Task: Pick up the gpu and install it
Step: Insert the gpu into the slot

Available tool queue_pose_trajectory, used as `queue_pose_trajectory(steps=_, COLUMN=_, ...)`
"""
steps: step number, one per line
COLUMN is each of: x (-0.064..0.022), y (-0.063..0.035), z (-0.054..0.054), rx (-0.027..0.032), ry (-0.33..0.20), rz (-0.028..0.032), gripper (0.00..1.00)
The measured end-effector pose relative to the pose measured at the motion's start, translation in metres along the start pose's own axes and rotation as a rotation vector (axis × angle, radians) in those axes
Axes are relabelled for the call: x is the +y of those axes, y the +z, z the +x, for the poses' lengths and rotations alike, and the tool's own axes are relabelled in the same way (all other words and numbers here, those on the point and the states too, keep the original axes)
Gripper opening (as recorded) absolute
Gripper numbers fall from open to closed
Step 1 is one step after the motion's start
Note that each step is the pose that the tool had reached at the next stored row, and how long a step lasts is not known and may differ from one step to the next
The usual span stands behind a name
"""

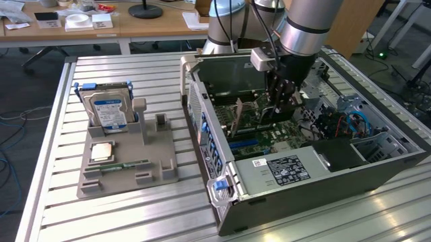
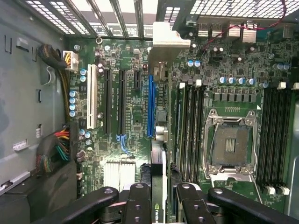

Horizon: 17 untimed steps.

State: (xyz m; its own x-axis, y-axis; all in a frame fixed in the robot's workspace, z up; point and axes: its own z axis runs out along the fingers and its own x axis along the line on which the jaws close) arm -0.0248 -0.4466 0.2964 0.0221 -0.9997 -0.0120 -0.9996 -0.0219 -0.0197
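The gpu [image 2: 163, 179] shows edge-on in the wrist view, a thin black card with a logo near my fingers and a metal bracket [image 2: 170, 36] at its far end. My gripper [image 2: 161, 198] is shut on it, one finger on each face. The card hangs upright just above the motherboard, alongside the long blue slot [image 2: 150, 107]. In the exterior view my gripper [image 1: 279, 108] reaches down into the open computer case [image 1: 222, 201], and the black gpu [image 1: 237, 118] stands on edge inside it, toward the case's rear wall.
RAM slots [image 2: 189, 130] and the bare CPU socket [image 2: 231, 144] lie beside the card. Cable bundles [image 2: 56, 149] sit by the case wall. On the slatted table, a grey holder [image 1: 128, 161] carries a hard drive [image 1: 108, 111], a CPU [image 1: 101, 151] and a RAM stick [image 1: 124, 165].
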Motion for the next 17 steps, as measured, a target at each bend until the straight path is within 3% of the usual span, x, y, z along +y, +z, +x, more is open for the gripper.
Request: queue_pose_trajectory(steps=17, x=0.0046, y=0.0009, z=0.0016, rx=-0.0002, ry=0.0, rz=0.0004, gripper=0.26)
